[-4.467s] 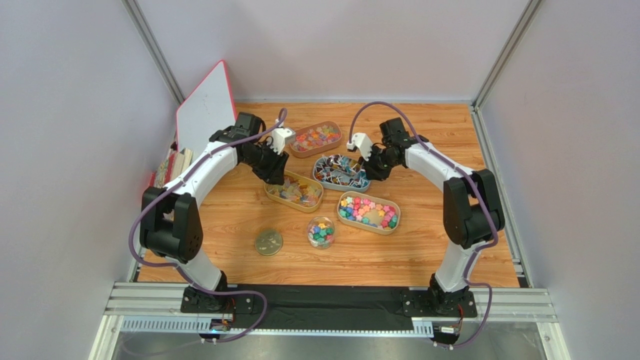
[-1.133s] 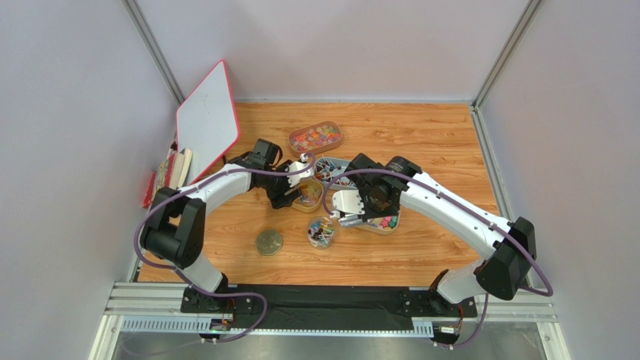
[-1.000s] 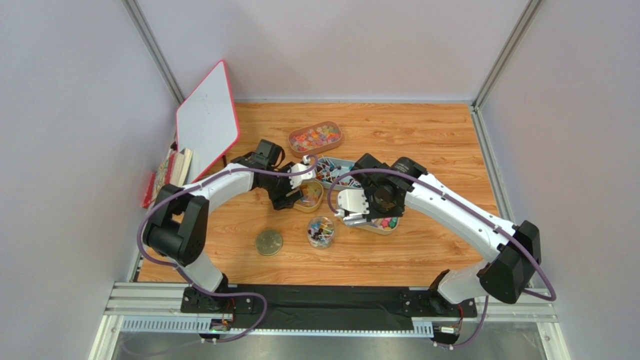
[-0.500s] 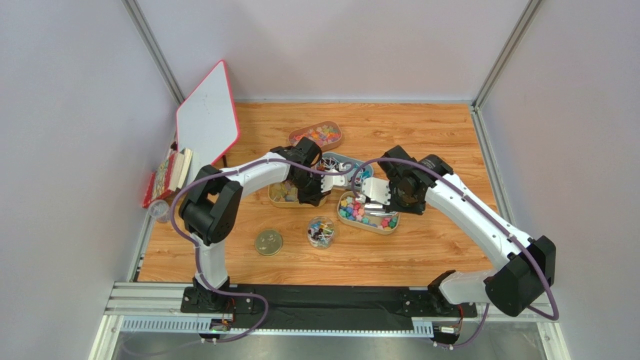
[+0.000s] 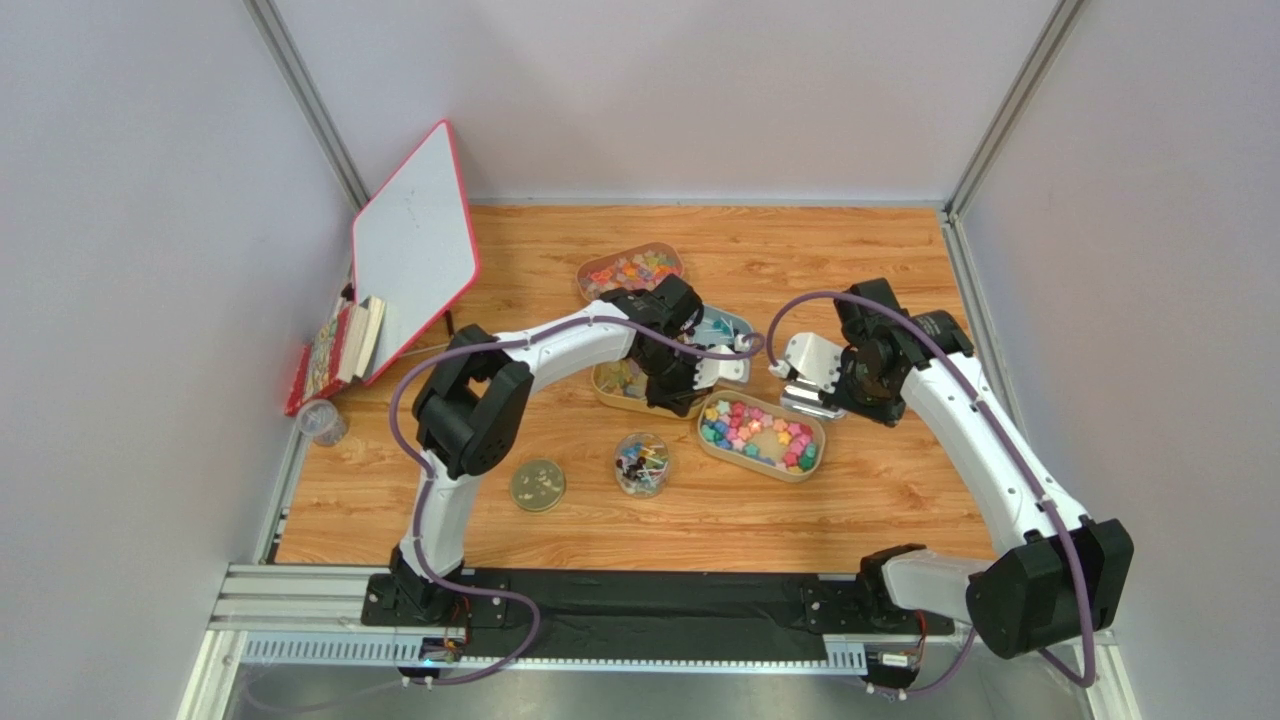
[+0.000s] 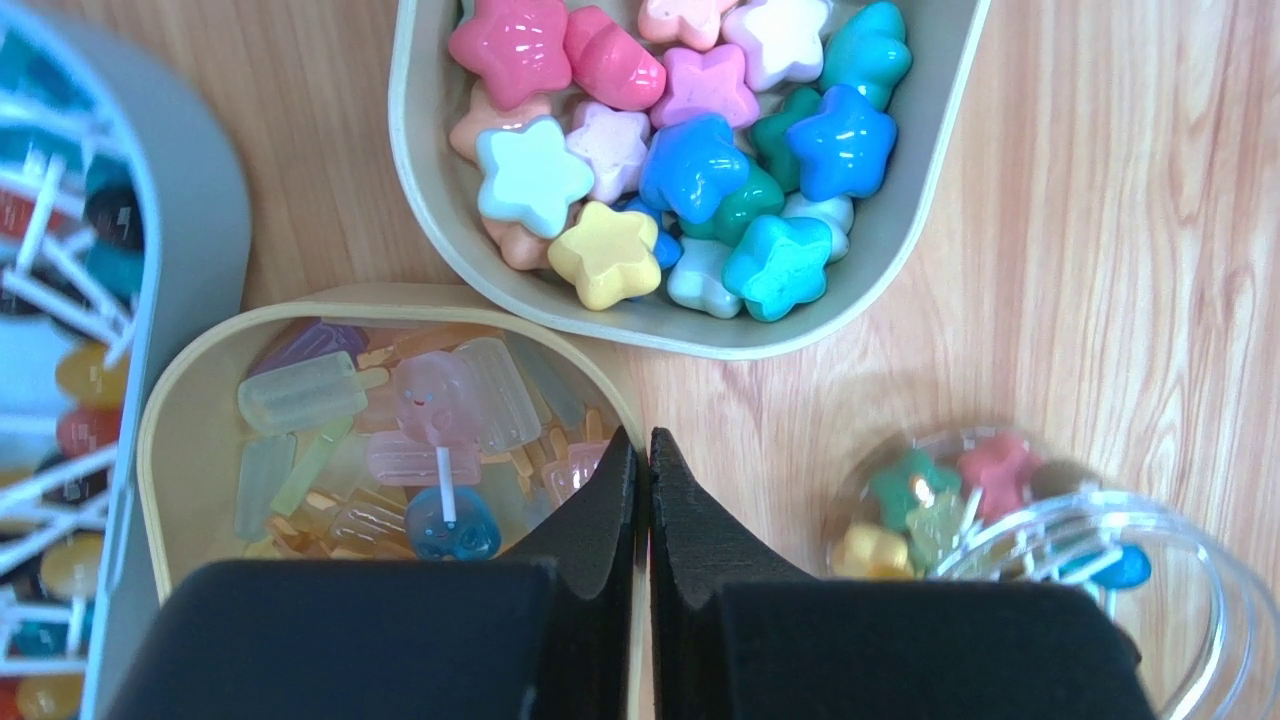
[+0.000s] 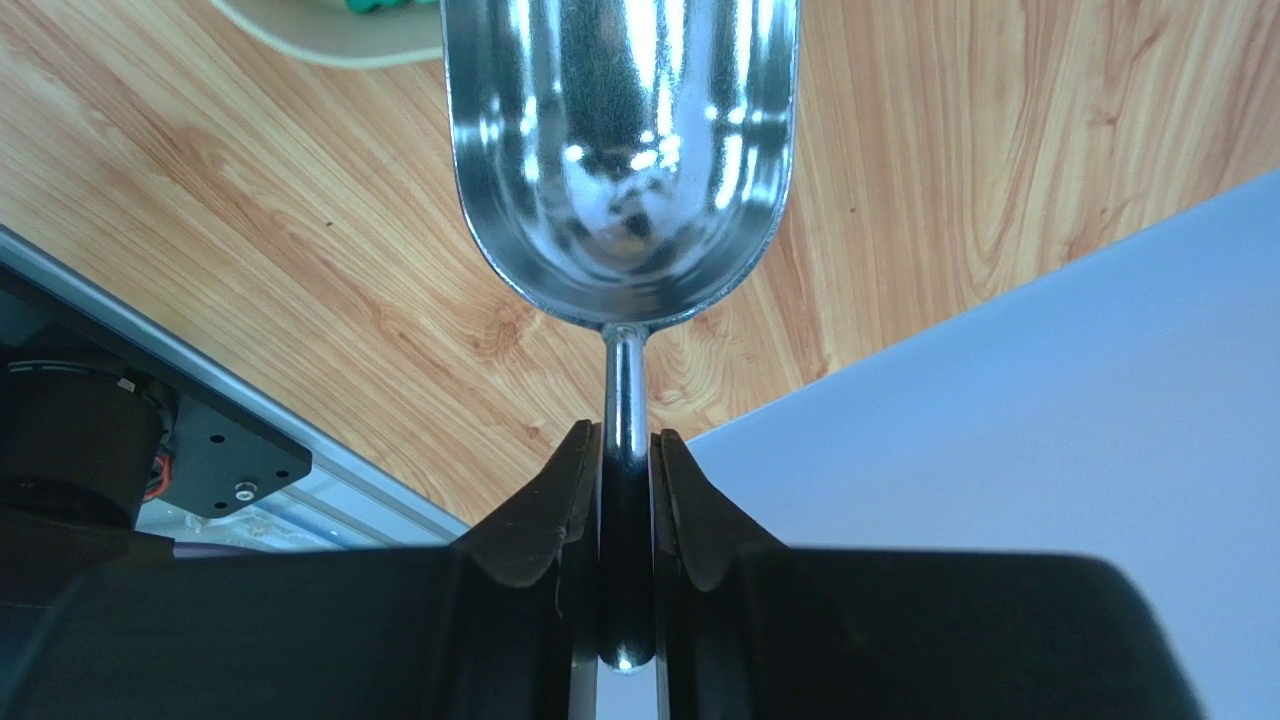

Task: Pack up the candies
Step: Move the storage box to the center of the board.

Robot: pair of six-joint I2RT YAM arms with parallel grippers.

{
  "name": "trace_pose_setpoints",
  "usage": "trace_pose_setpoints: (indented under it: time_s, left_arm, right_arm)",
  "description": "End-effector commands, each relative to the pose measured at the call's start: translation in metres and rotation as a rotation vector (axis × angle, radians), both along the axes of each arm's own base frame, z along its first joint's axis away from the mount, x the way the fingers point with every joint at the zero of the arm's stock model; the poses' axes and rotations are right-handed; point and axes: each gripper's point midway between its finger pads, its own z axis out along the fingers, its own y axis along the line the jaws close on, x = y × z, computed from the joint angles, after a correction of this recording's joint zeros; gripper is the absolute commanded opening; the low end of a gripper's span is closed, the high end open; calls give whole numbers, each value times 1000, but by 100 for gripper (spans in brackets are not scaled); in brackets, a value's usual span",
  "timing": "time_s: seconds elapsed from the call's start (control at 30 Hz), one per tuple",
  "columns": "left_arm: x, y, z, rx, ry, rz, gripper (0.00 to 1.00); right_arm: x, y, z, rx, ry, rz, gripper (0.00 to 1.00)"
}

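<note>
Popsicle-shaped amber and pastel candies [image 6: 436,413] fill a tan tray [image 6: 166,435]. My left gripper [image 6: 646,438] is shut on that tray's right rim, one finger inside and one outside; in the top view the left gripper [image 5: 688,387] is between the trays. Bright star-shaped candies [image 6: 601,255] lie in a second tan tray [image 5: 759,437]. My right gripper [image 7: 625,438] is shut on the handle of a metal scoop [image 7: 624,135], which is empty. The scoop [image 5: 801,363] hangs right of the star tray. A red-orange candy tray [image 5: 628,270] sits behind.
A small clear jar [image 5: 643,462] with some candies stands in front of the trays, its lid [image 5: 538,483] to the left. A grey tray [image 6: 196,195] of lollipops is partly under my left arm. A white board [image 5: 413,240] leans at the back left.
My left gripper swung right to the tan tray's right end and closed on its rim. My right arm carried the scoop right, off the star tray. The star tray sits slightly further right.
</note>
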Motion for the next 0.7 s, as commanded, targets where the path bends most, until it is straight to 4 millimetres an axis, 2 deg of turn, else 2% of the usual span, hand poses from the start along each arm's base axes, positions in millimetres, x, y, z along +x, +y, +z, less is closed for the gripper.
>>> trace_pose_setpoints:
  time_s: [0.0,0.07,0.13,0.2,0.23,0.27,0.3,0.33,0.37,0.4,0.43,0.47,0.5,0.53,0.57,0.63,0.67]
  left_arm:
    - [-14,-40,20,-107,11,-98,3]
    - [-12,-48,26,-130,11,-96,5]
    - [-8,-53,35,-139,6,-66,20]
    - [-2,-48,48,-116,-19,-24,37]
    - [0,-44,55,-111,-32,-16,39]
    - [-1,-37,73,-120,-58,-5,42]
    - [1,-29,83,-132,-73,12,46]
    - [-6,-16,79,-118,-62,22,47]
    - [-4,-11,104,-168,-123,32,48]
    - [-3,-2,108,-170,-146,45,50]
    - [-10,10,97,-143,-145,54,51]
    - [-4,19,108,-143,-219,81,52]
    - [-2,27,106,-122,-246,101,52]
    - [-3,37,93,-93,-260,124,53]
    - [6,50,94,-60,-320,175,54]
    - [12,68,78,-15,-335,252,54]
    - [19,79,75,20,-363,301,54]
  right_arm:
    - [4,-11,5,13,-46,-13,0]
    - [2,-17,6,6,-44,-17,0]
    - [0,-19,7,8,-44,-11,0]
    - [1,-14,15,38,-51,7,0]
    - [2,-10,20,58,-55,14,0]
    - [6,-7,33,76,-76,19,0]
    - [8,-1,36,100,-71,29,0]
    - [12,2,36,104,-47,36,0]
    - [11,2,38,101,-22,37,0]
    - [17,9,46,134,-32,51,0]
    - [23,11,42,129,-5,56,0]
    - [24,15,42,122,9,74,0]
    - [30,17,46,110,4,87,0]
    - [32,20,45,104,18,103,0]
    - [36,23,41,66,47,121,0]
    - [40,32,45,60,60,139,0]
    - [40,42,39,46,102,161,0]
